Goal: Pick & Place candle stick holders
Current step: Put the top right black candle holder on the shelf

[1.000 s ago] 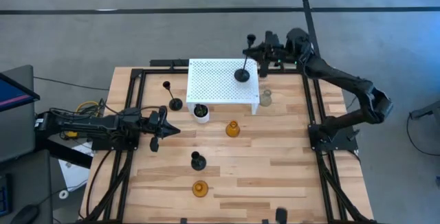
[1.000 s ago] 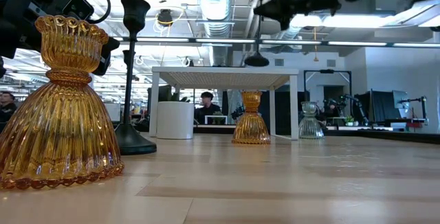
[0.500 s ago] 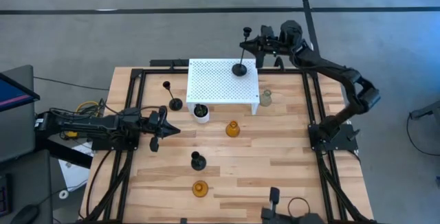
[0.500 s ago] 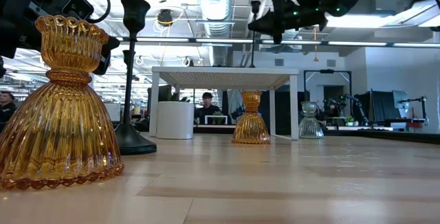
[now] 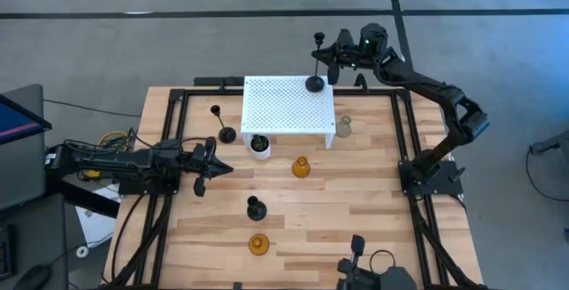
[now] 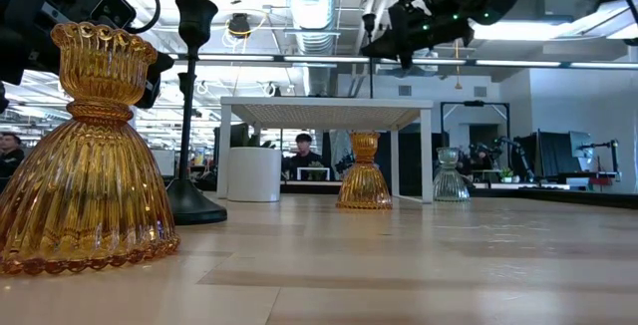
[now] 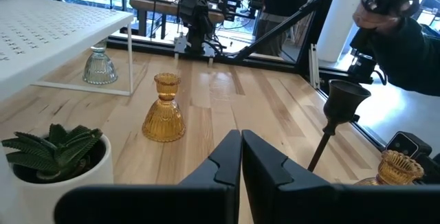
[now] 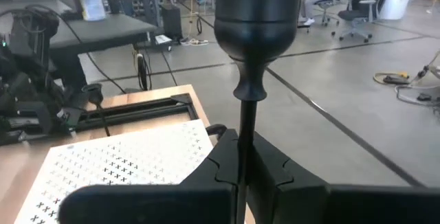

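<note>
My right gripper (image 5: pixel 332 55) is shut on the tallest black candle stick holder (image 5: pixel 315 68) over the far right corner of the white perforated shelf (image 5: pixel 280 108). My left gripper (image 5: pixel 219 167) is shut and empty, above the table's left side. A second black holder (image 5: pixel 224 132) stands on its round base left of the shelf, and a short black one (image 5: pixel 255 207) stands nearer the front. Two amber glass holders (image 5: pixel 301 167) (image 5: pixel 259 245) and a clear glass one (image 5: pixel 343 127) stand on the table. My right gripper pinches the holder's thin stem (image 8: pixel 242 138) between its two fingers, on the upper part a little below the cup (image 8: pixel 258 11). The fingers come about level from the table's far right and lie across the stem. The holder stands nearly upright, its round base (image 5: pixel 314 83) at the shelf top.
A small white pot with a green plant (image 5: pixel 260 146) stands at the shelf's near edge. Black frame rails (image 5: pixel 402 130) run along the table's sides. People and desks show in the room beyond the table.
My right gripper has carried the tall black holder toward the table's far edge, from the shelf's middle right to its far right corner. The holder has gone from tilted and lifted clear of the shelf to nearly upright, with its base down at the shelf top.
</note>
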Controlling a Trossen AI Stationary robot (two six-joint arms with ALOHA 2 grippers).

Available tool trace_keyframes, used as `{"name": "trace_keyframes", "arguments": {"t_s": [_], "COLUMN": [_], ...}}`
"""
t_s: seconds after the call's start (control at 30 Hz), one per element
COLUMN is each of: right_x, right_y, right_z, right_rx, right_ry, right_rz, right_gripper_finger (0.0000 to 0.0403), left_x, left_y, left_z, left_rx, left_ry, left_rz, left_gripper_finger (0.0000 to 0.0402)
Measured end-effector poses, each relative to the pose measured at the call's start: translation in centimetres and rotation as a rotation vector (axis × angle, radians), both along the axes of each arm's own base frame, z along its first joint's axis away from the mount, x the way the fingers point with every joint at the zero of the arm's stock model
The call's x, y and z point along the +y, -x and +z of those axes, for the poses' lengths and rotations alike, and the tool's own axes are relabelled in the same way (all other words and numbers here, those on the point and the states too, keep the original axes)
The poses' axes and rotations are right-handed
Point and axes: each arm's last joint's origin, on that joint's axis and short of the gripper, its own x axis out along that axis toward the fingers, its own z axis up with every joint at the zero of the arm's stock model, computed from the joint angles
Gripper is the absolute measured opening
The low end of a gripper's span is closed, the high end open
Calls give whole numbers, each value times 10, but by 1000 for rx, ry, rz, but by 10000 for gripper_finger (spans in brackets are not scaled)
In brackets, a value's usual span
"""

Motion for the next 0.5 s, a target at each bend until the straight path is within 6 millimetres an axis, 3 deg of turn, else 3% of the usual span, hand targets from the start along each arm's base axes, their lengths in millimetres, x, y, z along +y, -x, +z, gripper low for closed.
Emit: {"name": "trace_keyframes", "arguments": {"t_s": [0.27,0.5], "right_x": [1,0], "right_y": [0,0], "right_z": [-1,-7], "right_rx": [13,31], "right_ry": [-4,-65], "right_rz": [6,-1], "right_gripper_finger": [4,58], "left_x": [0,0], "left_y": [0,0], "left_z": [0,0], "left_rx": [-1,-1], "left_ry": [0,0], "left_rz": [0,0], "left_gripper_finger": [13,13]}}
